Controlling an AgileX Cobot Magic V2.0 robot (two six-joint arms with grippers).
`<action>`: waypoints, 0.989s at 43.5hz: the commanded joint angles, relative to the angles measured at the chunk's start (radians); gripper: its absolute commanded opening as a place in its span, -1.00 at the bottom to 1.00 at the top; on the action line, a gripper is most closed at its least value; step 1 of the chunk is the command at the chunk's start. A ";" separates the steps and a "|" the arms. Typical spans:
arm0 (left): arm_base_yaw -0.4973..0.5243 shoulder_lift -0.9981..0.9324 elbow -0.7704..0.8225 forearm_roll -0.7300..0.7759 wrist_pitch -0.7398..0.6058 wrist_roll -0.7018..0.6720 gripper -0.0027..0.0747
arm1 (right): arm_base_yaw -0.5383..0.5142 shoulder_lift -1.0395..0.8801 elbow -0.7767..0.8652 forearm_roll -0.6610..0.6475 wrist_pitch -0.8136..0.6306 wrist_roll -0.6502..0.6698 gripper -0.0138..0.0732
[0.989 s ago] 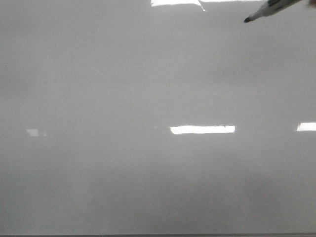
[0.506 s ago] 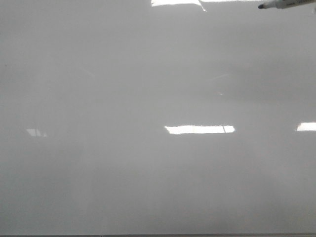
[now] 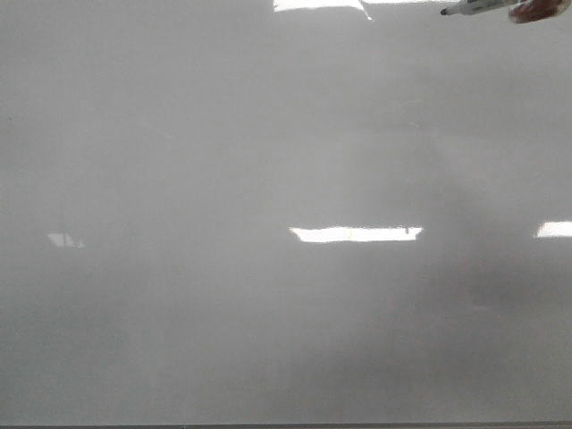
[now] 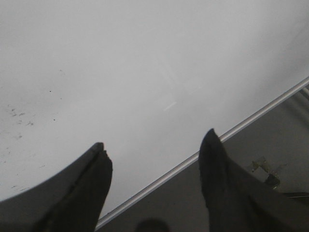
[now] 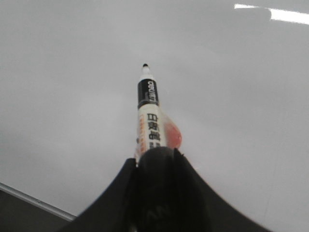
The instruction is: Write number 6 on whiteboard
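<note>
Left gripper [image 4: 153, 159] hangs spread and empty above the whiteboard [image 4: 145, 72], near its metal edge [image 4: 251, 116]. Right gripper [image 5: 157, 157] pinches a marker [image 5: 148, 113], black tip off the board at the front view's upper right. No 6 visible.

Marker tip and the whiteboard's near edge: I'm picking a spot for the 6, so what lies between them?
Nothing written: in the front view, bare whiteboard with only light reflections spans from the marker to the near edge.

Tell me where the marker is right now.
In the front view the marker pokes in at the top right corner above the whiteboard, clamped in the right gripper.
</note>
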 commanded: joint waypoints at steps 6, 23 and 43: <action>0.002 -0.003 -0.024 -0.021 -0.068 -0.010 0.06 | -0.002 0.113 -0.087 -0.001 -0.129 -0.003 -0.94; 0.002 -0.003 -0.024 -0.021 -0.068 -0.010 0.06 | 0.000 0.264 -0.157 -0.001 -0.236 -0.003 -0.94; 0.002 -0.003 -0.024 -0.021 -0.068 -0.010 0.06 | 0.056 0.392 -0.162 -0.036 0.054 -0.093 -0.94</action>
